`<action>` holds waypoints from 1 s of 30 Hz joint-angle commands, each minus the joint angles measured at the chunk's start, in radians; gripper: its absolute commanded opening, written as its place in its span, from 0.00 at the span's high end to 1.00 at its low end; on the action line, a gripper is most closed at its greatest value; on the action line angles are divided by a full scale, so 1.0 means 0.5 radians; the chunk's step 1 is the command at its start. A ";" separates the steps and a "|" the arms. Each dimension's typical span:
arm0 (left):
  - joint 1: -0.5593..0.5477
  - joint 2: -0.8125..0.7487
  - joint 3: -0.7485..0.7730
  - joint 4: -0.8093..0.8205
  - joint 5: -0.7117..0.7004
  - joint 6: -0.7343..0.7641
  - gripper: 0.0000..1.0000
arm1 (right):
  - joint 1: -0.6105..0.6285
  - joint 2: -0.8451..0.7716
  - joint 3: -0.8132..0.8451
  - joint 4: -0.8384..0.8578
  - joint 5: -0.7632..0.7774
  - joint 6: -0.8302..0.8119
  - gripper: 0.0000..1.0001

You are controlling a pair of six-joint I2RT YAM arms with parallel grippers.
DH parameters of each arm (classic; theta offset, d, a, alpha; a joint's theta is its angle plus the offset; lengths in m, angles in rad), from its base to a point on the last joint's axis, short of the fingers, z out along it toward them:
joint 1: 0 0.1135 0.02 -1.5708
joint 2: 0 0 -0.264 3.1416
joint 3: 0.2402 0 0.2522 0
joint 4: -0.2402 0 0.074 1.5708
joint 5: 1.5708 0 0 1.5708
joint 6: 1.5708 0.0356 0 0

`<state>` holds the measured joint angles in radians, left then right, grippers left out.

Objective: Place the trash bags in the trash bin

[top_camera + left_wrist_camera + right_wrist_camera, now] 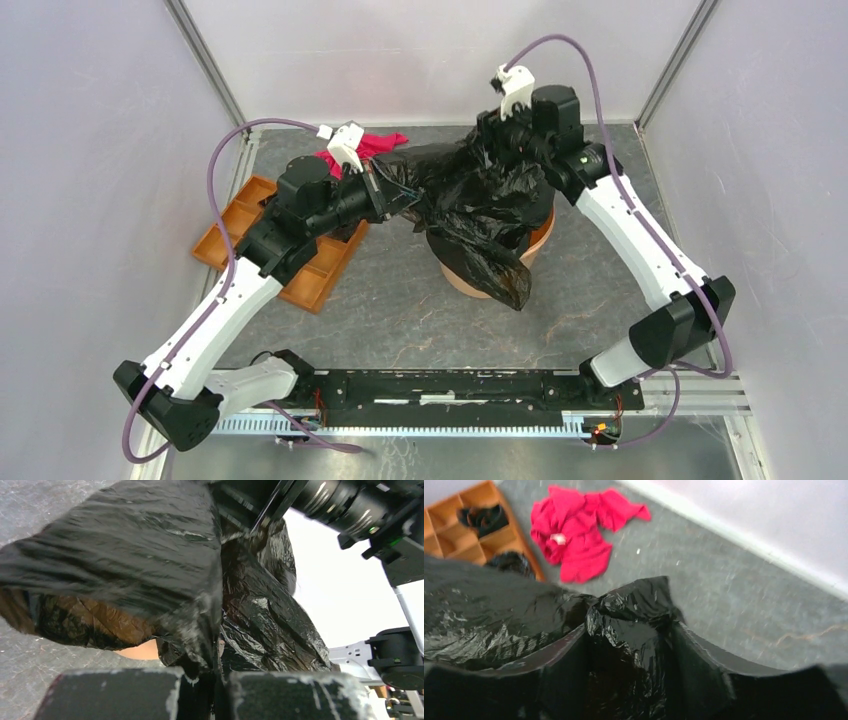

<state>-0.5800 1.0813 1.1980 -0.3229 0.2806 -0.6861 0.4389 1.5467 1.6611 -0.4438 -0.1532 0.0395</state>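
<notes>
A large creased black trash bag is draped over the round orange trash bin and hides most of its rim. One flap hangs down the bin's front. My left gripper reaches in from the left, shut on a fold of the film. In the left wrist view the film runs down into the closed gap of the left gripper, and a bit of the bin shows below. My right gripper is at the bag's far edge. Its jaws stand apart with bunched trash bag between them.
A pink-red cloth lies on the table behind the left gripper, also seen as the cloth in the right wrist view. A flat orange compartment tray sits at the left; the tray holds dark wads. Walls enclose three sides.
</notes>
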 commanded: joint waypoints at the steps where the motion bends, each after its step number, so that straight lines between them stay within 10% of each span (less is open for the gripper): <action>1: -0.006 -0.047 0.118 -0.006 0.033 0.193 0.98 | 0.016 -0.212 -0.331 -0.055 -0.193 -0.064 0.42; 12: -0.006 0.165 0.289 0.058 0.117 0.125 0.98 | 0.268 -0.442 -0.964 0.102 0.146 -0.037 0.48; 21: -0.006 0.368 0.374 0.374 0.367 -0.240 0.98 | 0.271 -0.155 -0.976 0.190 0.548 -0.047 0.36; 30: -0.006 0.557 0.554 0.543 0.400 -0.413 0.98 | 0.278 -0.572 -0.732 -0.136 0.595 -0.061 0.11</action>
<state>-0.5819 1.3430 1.4017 -0.1604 0.4557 -0.8257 0.5762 1.4101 1.2041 -0.4614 0.0948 0.0174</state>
